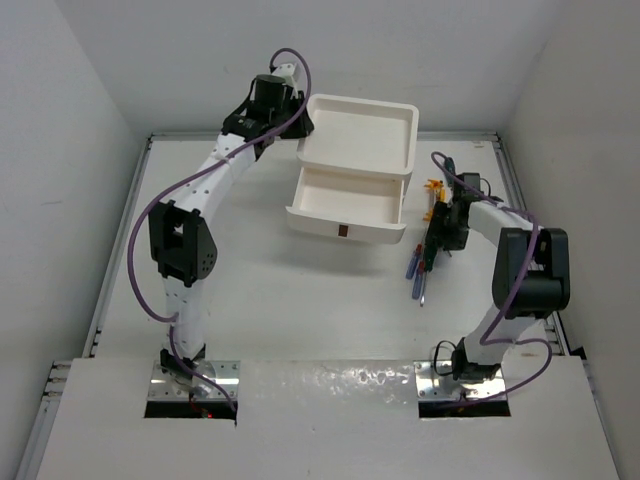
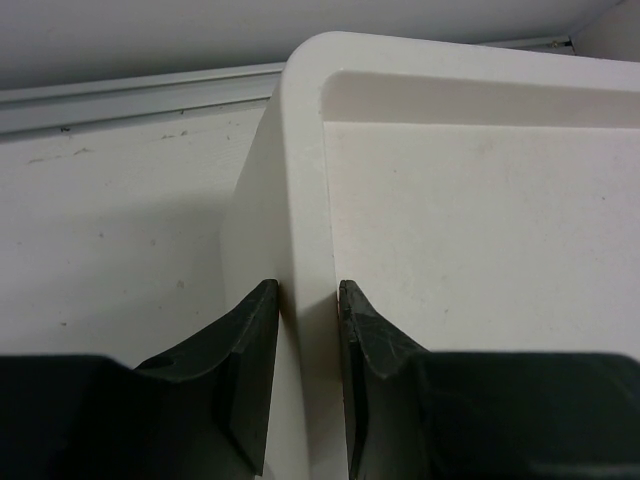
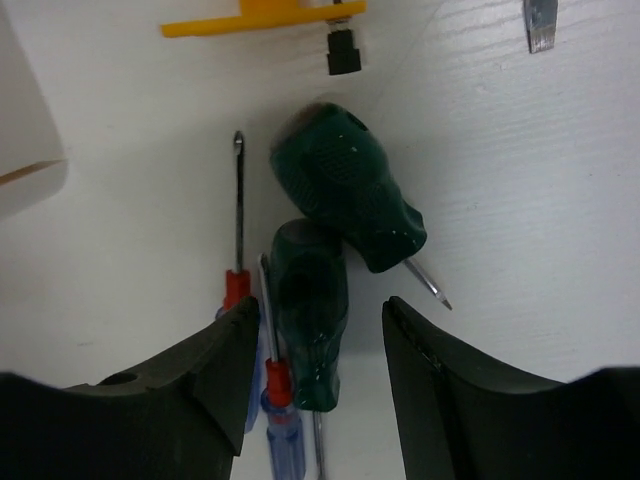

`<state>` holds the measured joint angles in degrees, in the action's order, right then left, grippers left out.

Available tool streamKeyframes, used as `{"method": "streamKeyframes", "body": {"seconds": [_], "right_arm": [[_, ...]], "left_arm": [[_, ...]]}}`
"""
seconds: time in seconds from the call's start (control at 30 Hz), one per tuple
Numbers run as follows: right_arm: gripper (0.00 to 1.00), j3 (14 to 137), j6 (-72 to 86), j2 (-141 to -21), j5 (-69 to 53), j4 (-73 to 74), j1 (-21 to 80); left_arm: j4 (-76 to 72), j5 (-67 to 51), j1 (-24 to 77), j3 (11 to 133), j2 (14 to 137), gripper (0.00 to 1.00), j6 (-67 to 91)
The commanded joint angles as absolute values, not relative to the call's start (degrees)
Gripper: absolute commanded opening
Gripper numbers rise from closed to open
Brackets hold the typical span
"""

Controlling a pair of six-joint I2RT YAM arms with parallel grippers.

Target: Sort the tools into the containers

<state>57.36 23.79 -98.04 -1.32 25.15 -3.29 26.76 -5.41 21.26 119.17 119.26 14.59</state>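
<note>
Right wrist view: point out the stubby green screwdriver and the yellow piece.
stubby green screwdriver [image 3: 345, 185], right wrist view, middle of its handle.
yellow piece [image 3: 250, 20], right wrist view, on its long bar.

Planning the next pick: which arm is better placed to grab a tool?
Right. The right arm has its jaws open astride a green screwdriver, near the open drawer. The left arm is busy, jaws shut on the unit's rim.
</note>
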Motion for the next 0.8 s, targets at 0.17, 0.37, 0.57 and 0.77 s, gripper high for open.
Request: {"method": "streamKeyframes", "body": {"seconds": [0.17,0.37,0.57,0.77], "right_arm": [[0.28,56.96,23.21,-100.29,2.19,21.53,-3.34],[0.25,55.37,20.04,-98.52,4.22,22.14,-3.34],[0.46,54.23,19.34,-99.49,4.22,22.15,-3.25],[0.01,52.03,19.07,-98.09,4.31,19.51,-3.25]], "left_arm": [[29.97,-7.47,21.53,120.23,121.82,0.13,12.04],[30.5,-7.12,21.62,120.76,122.43,0.14,11.34],[30.67,-8.17,21.62,121.02,122.87,0.14,11.69],[30.67,-8.96,21.88,121.11,122.79,0.14,12.75]]}}
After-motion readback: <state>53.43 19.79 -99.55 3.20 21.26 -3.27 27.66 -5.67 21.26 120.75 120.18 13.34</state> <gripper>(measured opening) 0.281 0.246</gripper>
